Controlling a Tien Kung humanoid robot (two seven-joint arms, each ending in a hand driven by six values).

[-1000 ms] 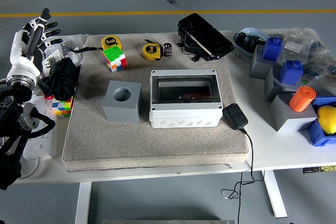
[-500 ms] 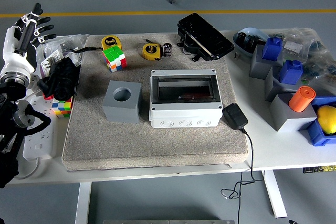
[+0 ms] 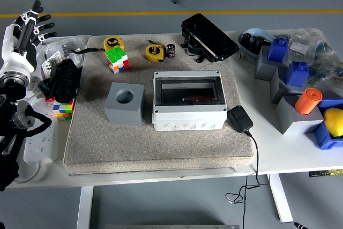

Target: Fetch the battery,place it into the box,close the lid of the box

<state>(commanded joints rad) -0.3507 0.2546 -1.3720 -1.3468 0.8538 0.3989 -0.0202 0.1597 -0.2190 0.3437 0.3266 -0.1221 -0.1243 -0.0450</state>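
On the white table [image 3: 278,151] lies a grey mat [image 3: 161,148], and near its middle stands the box [image 3: 188,101], pale grey, its clear lid seemingly down over the front. Left of it, apart, sits a grey block [image 3: 125,103] with a round hole in its top. Behind the box, at the mat's far edge, a black case [image 3: 209,37] lies tilted. A black adapter [image 3: 240,118] rests just beside the box's right end, its cord running off the near edge.

At the left edge the left hand [image 3: 25,28] is raised, fingers spread and holding nothing. Compared with a second ago it has drawn further left and a little up, away from the mat; over the last half second it has hardly shifted. Nothing on the table has moved.

Two yellow tapes [image 3: 113,43] [image 3: 154,52] and a cube [image 3: 117,59] lie along the mat's far side. The battery [image 3: 171,51] seems to be the dark and red thing inside the box, seen through its clear lid. A small dark cylinder stands upright just right of the second tape, behind the box and well apart from the hand, with the cube and tapes between them. A second cube [image 3: 62,109] lies beside the mat's left edge.
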